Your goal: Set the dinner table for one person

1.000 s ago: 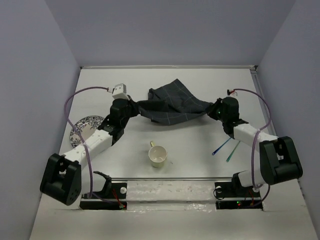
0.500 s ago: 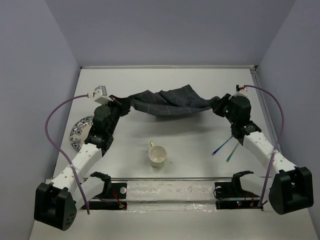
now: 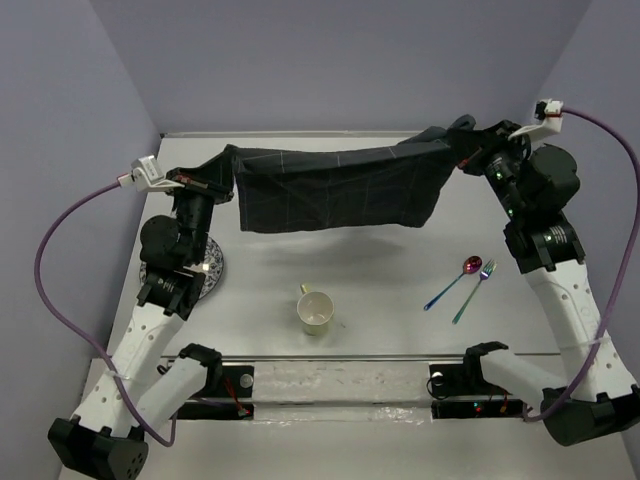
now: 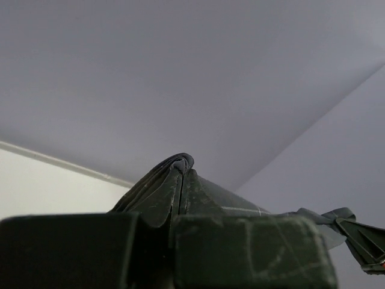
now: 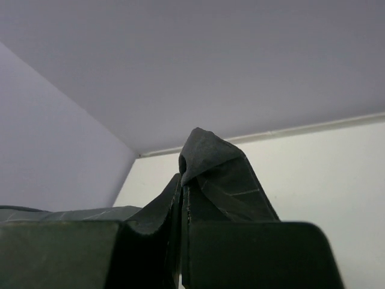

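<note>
A dark grid-lined cloth [image 3: 335,190] hangs stretched in the air over the far half of the white dinner table [image 3: 380,270]. My left gripper [image 3: 228,165] is shut on its left top corner. My right gripper [image 3: 458,140] is shut on its right top corner. In the left wrist view the left gripper [image 4: 180,174] pinches a fold of cloth [image 4: 181,160] that peeks out above the closed fingers. The right wrist view shows the right gripper [image 5: 182,186] the same way, with a bunched cloth corner [image 5: 210,156] sticking out.
A cream cup [image 3: 316,312] stands near the table's front middle. A patterned plate [image 3: 210,272] lies at the left, mostly under my left arm. A spoon [image 3: 455,280] and a fork [image 3: 475,290] lie at the right. Lilac walls surround the table.
Both arms have risen and spread apart. The cloth went from a slack, sagging bunch to a taut sheet hanging between the grippers. The spoon and fork now show fully.
</note>
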Robot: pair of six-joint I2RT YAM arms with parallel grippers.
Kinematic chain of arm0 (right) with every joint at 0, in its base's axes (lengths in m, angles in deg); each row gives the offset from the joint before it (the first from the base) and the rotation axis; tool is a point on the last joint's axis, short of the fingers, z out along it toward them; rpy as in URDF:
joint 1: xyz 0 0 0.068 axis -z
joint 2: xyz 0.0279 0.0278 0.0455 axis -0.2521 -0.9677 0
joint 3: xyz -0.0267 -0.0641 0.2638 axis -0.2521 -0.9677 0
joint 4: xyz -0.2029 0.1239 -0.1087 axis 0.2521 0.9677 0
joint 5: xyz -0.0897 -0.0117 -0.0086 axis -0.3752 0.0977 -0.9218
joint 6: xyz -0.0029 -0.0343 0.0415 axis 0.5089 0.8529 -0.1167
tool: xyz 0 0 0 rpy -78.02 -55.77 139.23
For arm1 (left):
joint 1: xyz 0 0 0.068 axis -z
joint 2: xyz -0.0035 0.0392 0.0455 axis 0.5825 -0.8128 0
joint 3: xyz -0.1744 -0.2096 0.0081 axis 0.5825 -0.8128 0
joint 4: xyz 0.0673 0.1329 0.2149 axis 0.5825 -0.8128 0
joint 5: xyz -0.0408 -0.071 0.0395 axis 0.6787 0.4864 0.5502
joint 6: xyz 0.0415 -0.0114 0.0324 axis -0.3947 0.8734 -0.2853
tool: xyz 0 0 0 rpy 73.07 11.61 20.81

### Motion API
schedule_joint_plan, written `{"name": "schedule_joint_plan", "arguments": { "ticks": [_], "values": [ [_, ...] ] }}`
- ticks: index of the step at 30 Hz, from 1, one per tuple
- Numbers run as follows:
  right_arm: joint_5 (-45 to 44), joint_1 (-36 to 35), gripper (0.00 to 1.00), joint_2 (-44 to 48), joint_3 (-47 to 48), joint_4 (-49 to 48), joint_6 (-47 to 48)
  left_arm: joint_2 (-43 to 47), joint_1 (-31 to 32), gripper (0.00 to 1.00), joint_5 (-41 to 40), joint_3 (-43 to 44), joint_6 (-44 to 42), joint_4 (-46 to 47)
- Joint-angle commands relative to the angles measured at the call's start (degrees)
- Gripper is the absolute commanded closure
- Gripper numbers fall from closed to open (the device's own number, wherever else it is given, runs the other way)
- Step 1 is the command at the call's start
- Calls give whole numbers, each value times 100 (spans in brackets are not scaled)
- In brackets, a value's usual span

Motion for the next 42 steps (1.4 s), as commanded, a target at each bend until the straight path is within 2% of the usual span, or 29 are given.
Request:
{"name": "schedule_joint_plan", "arguments": {
  "ticks": [1, 7, 11, 15, 16, 20, 23, 27, 29, 32, 33, 35, 36, 42],
  "values": [
    [119, 37, 100, 137, 364, 218, 0, -40, -33, 100, -209, 180, -207, 290],
    [-101, 37, 100, -117, 233, 209, 88, -470, -33, 100, -324, -101, -128, 369],
    [-171, 37, 100, -627, 171, 113, 167, -935, -94, 100, -342, -269, 135, 614],
    [-119, 37, 100, -1540, 451, -19, 290, -1630, -348, 100, 97, 248, 285, 756],
    [-49, 37, 100, -1733, 618, -2, 342, -1805, -445, 100, 281, 424, 311, 747],
    [-57, 37, 100, -2648, 2145, 418, 667, -3132, -963, 100, 1571, 2072, 268, 213],
    [-110, 98, 100, -3158, 3242, 814, 808, -3573, -1236, 100, 1996, 2551, 591, 202],
    [-417, 151, 100, -3300, 3774, 1000, 1168, -3688, -1448, 100, 2409, 2790, 707, 228],
    [-444, 151, 100, -3203, 3574, 983, 1152, -3635, -1474, 100, 2436, 2624, 716, 255],
    [-374, 151, 100, -2940, 2644, 790, 1011, -3416, -1465, 100, 2331, 1895, 751, 456],
    [-356, 151, 100, -2774, 1971, 598, 915, -3302, -1465, 100, 2287, 1423, 803, 631],
    [-356, 151, 100, -2615, 1221, 299, 801, -3205, -1465, 100, 2252, 920, 874, 869],
    [-365, 151, 100, -2501, 530, 54, 678, -3152, -1465, 100, 2234, 413, 944, 1131],
    [-251, 151, 100, -2552, -1339, -677, 168, -3353, -1474, 99, 2242, -1443, 1190, 2502]
  ]
}}
